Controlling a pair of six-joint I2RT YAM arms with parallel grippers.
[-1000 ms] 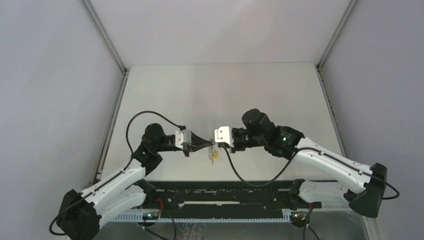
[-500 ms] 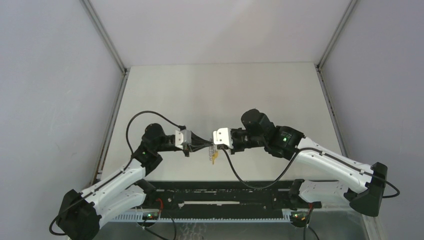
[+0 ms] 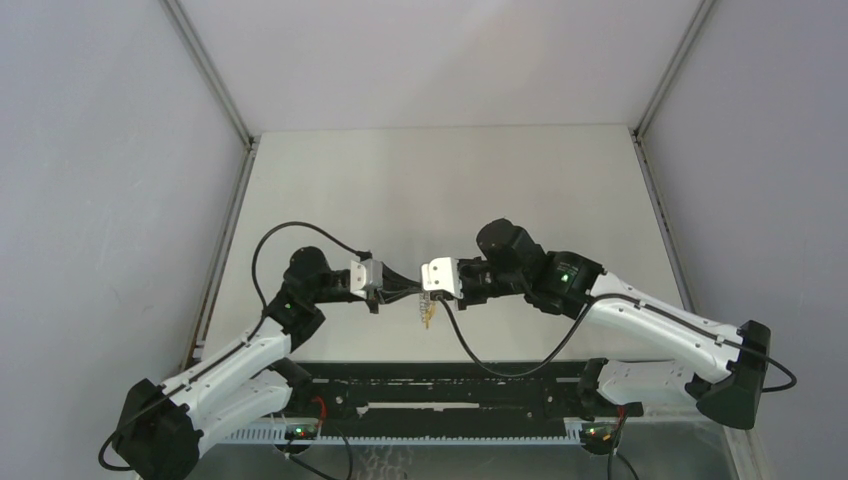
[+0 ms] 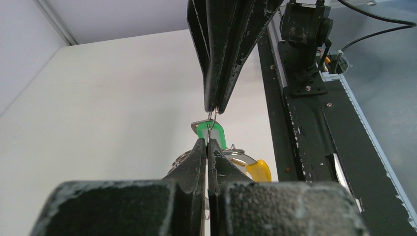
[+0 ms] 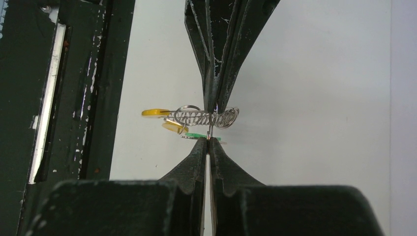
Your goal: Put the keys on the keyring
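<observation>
As the right gripper [image 5: 207,141] edges toward nine o'clock clenching the green key [image 4: 218,135], the left gripper [image 4: 207,143], clamped on the keyring [image 5: 194,118], looks ready for threading.

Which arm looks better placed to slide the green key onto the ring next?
Probably right: the right gripper pinches the green key by its loop; the left gripper holds the keyring.

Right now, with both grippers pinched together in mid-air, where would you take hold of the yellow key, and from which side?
Probably the yellow key by its plastic head, pinched across the flat faces, coming from the arm-base side. It hangs out that way, clear of the left gripper on the keyring and the right gripper at the green key.
</observation>
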